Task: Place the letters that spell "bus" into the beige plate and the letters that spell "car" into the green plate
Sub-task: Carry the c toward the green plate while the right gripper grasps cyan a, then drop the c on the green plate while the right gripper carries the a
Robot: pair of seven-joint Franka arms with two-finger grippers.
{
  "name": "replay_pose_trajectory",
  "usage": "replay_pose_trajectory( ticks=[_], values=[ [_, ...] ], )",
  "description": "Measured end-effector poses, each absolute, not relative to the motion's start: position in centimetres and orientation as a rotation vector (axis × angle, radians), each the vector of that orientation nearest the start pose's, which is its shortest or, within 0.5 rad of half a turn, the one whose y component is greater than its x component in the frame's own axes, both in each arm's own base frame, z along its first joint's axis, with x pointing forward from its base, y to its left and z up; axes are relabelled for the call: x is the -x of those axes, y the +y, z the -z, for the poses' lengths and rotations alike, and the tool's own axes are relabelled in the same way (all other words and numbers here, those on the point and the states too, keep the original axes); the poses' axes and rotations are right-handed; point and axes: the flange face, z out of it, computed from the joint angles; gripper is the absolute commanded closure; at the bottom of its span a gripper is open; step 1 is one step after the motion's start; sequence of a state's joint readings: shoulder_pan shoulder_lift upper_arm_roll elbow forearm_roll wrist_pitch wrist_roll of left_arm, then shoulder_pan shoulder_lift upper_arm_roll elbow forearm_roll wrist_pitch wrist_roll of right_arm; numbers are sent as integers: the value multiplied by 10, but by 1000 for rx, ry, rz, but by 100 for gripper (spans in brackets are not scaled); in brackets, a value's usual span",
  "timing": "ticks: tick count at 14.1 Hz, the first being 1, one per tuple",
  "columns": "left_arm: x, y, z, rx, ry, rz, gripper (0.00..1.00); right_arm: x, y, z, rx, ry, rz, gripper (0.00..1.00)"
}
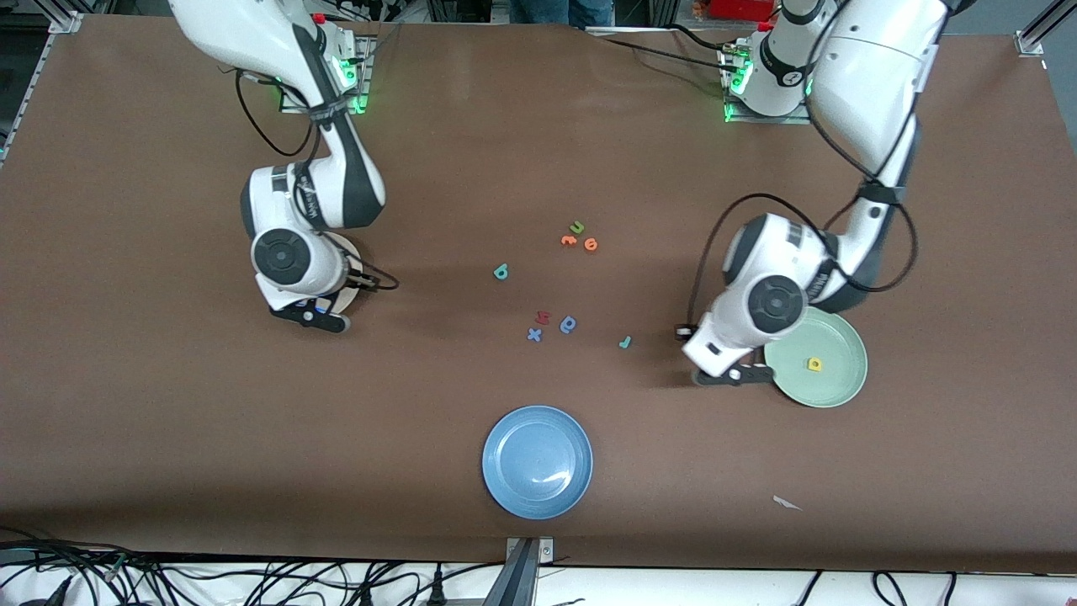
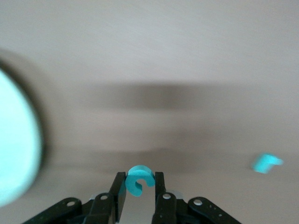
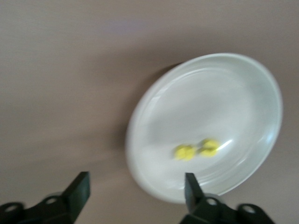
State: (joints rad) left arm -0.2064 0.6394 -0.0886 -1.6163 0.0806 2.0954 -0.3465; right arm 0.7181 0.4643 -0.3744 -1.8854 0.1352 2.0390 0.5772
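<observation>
My left gripper (image 2: 140,183) (image 1: 730,376) is shut on the teal "c" (image 2: 139,178), low over the table just beside the green plate (image 1: 829,383) (image 2: 14,149). A yellow "a" (image 1: 814,364) lies in that plate. The teal "r" (image 1: 624,342) (image 2: 266,163) lies on the table toward the middle. My right gripper (image 3: 135,189) (image 1: 310,317) stands open with nothing in it, at the rim of the beige plate (image 3: 154,116). Two yellow letters (image 3: 185,152) (image 3: 209,147) lie in the beige plate, which the right arm mostly hides in the front view. The teal "b" (image 1: 501,271) lies mid-table.
A green "u" (image 1: 576,226) and two orange letters (image 1: 569,241) (image 1: 591,245) lie mid-table. A red letter (image 1: 543,317), a blue "a"-like letter (image 1: 569,324) and a blue "x" (image 1: 534,335) lie nearer the camera. Nearer still are a blue plate (image 1: 505,484) and a paper scrap (image 1: 787,502).
</observation>
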Motion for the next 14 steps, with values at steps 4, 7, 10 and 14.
replay_pose_trajectory(
  ticks=[4, 7, 10, 14],
  values=[
    [-667, -97, -240, 3023, 176, -233, 80, -531, 332, -269, 3144, 750, -315, 19],
    [-671, -54, -237, 2975, 341, -251, 5, -520, 388, -248, 3029, 1007, -227, 24],
    [-670, -47, -224, 2888, 488, -278, 0, -504, 422, -221, 2942, 1223, -151, 29],
    [-679, -77, -239, 3084, 343, -235, 0, -487, 445, -192, 2911, 1281, -102, 40]
  ],
)
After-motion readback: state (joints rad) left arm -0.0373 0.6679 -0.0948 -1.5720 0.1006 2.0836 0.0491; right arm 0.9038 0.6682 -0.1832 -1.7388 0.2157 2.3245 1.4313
